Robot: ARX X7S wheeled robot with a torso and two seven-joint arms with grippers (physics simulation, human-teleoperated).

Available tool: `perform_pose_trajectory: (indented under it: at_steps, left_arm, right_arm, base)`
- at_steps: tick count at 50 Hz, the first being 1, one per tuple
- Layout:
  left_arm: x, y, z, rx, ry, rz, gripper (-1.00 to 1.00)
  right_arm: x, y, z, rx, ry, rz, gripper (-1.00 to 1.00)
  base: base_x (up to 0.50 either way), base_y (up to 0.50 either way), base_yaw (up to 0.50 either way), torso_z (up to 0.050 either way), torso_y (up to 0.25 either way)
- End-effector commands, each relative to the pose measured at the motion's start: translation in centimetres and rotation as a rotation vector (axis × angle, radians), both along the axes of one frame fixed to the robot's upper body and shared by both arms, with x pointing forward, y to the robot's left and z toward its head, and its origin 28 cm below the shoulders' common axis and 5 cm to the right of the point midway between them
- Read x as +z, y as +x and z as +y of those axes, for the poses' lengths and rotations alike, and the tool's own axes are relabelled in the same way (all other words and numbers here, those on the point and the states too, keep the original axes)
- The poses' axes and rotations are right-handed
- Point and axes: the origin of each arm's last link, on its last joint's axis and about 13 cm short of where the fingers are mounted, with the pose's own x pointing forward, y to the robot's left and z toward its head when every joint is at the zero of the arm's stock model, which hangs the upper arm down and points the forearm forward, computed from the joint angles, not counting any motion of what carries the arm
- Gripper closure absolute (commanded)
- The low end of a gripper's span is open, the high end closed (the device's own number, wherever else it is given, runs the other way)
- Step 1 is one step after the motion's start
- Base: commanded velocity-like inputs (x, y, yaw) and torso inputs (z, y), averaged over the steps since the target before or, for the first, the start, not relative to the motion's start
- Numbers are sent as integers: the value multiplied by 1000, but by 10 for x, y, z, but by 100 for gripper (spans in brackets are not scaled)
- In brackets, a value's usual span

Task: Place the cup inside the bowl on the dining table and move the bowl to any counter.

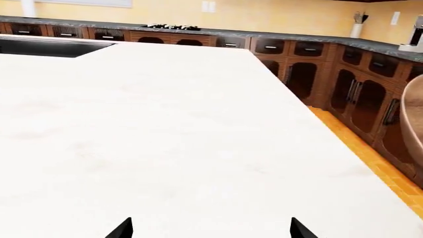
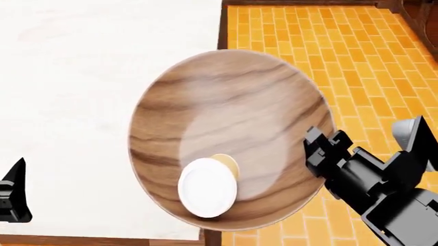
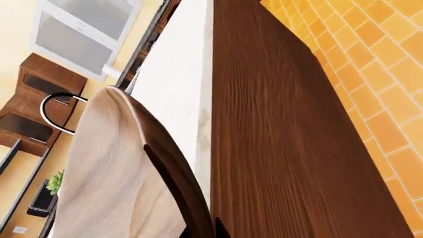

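In the centre of the head view, the bowl (image 2: pixel 229 138) fills much of the frame, lifted and tilted, partly over the white worktop (image 2: pixel 82 102) and partly over the orange tiled floor (image 2: pixel 356 61). The cup (image 2: pixel 208 185) lies inside the bowl, in its lower part, with the white lid facing the camera. At the lower right of this view, the right claw (image 2: pixel 320 149) pinches the rim of the bowl on its right side. In the right wrist view the bowl's rim (image 3: pixel 168 168) goes between the fingers, beside the dark wood side (image 3: pixel 290 129) of the worktop. At the lower left edge of the head view, the left claw (image 2: pixel 14 192) hangs over the worktop; in the left wrist view its two finger tips (image 1: pixel 122 229) stand spread apart with nothing between them. Dark counters (image 1: pixel 310 38) with wooden cabinets (image 1: pixel 357 89) are in the upper part of that view.
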Motion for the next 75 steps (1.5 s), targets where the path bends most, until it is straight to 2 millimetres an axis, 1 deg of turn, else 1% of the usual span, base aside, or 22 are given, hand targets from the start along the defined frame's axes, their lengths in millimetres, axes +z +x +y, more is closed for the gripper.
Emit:
perform_pose_trajectory:
  at_steps: [1,14,34,48,58,62,75]
  left_arm:
    - [0,0,-1,-1,0,0,-100]
    - [0,-2,1,-1,-2,-2,-100]
    - [0,2,-1,-7,-1,-1,-100]
    - [-3,1,-3,-7,-7,5,-100]
    - [-5,0,-3,-13,-9,8,-100]
    - [-5,0,-2,-10,-10,10,-100]
    - [-4,0,-2,-12,-8,8,-100]
  right_arm:
    - [6,-1,-3,-22,49,-58,100]
    - [6,0,-3,-35,50,-53,100]
    - [5,-1,-4,-45,52,-62,100]
    - [5,-1,-4,-53,38,-103,100]
    - [3,-2,-4,-55,22,-111,100]
    - [1,-3,-4,-55,25,-111,100]
    - [3,-2,-5,-64,22,-115,100]
  base:
    - [227,-500,0,0,0]
    - [241,-500,0,0,1]
    - [260,-500,0,0,1]
    - [324,-459,0,0,1]
    - [455,-301,0,2,1]
    - [500,-102,0,0,3]
    - [500,-50,0,0,1]
